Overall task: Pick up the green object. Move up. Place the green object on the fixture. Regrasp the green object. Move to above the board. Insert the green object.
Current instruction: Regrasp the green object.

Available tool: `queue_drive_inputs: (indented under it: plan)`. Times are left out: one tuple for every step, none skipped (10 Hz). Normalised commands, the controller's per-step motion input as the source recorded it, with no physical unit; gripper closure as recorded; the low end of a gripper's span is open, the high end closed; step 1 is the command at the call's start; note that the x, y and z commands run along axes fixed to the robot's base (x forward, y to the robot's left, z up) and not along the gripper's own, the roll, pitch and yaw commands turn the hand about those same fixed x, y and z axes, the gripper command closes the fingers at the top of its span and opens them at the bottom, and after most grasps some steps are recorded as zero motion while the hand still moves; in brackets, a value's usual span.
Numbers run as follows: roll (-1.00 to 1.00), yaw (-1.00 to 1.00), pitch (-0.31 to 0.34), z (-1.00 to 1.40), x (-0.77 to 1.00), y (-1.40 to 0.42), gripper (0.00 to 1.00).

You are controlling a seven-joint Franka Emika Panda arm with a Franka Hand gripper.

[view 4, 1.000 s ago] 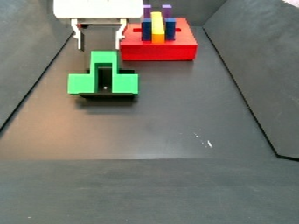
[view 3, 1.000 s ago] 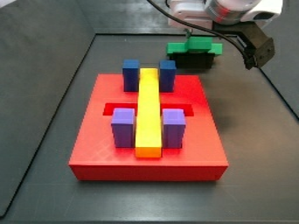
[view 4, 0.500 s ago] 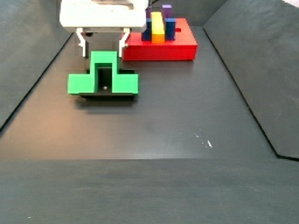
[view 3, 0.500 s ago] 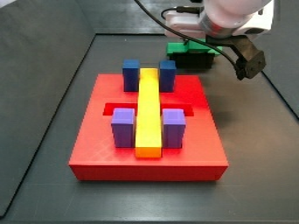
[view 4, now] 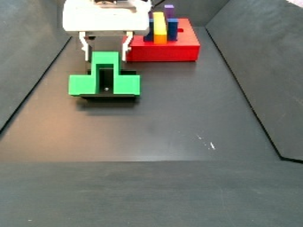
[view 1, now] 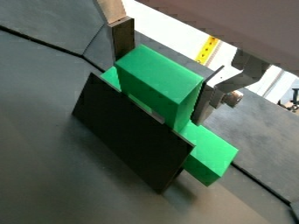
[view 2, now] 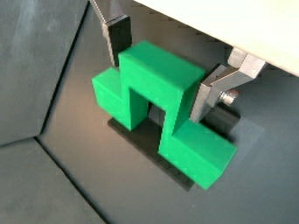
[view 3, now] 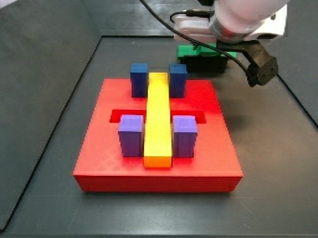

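Where a wrist view looks down along the tool, the gripper (view 1: 163, 63) straddles the raised middle cube of the green object (view 1: 158, 83), one silver finger (view 1: 121, 39) on one flank and the other on the opposite flank, both spread wider than the cube with a slim gap showing on each side, so nothing is pinched; the green object sits on the fixture (view 1: 131, 136), whose dark plate stands in front of it, and one lower cube juts past the plate's end. In the wrist view from the other angle, the gripper (view 2: 158, 54) shows the same open stance, fingers (view 2: 117, 35) level with the top cube of the green object (view 2: 152, 96), and the bridge shape reads clearly with the fixture (view 2: 176, 168) showing as a dark strip beneath it. In a side view over the board (view 3: 155, 163), the gripper (view 3: 214, 48) hangs low behind the red slab, with the green object (view 3: 199, 54) partly hidden under it on the fixture (view 3: 205, 67); the board carries blue blocks (view 3: 140, 79), purple blocks (view 3: 130, 135) and a yellow bar (view 3: 156, 116). In a side view from the floor end, the gripper (view 4: 104, 46) stands over the far part of the green object (view 4: 104, 78), which rests on the fixture (view 4: 106, 97), near the board (view 4: 166, 46) but apart from it.
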Motion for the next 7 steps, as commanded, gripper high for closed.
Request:
queue_drive_inputs:
  plan:
    - [0.27,0.11,0.0,-0.17,0.01,0.14,0.0]
    - [0.23,0.03,0.0,-0.13,0.0,0.0,0.0]
    - [0.15,0.0,0.0,-0.03,0.0,-0.02,0.0]
    - [0.05,0.0,0.0,0.0,0.0,-0.01,0.0]
    - [0.0,0.0,0.0,0.0,0.0,0.0,0.0]
    - [0.0,0.0,0.0,0.0,0.0,0.0,1.0]
    - [0.0,0.0,0.0,0.0,0.0,0.0,1.0]
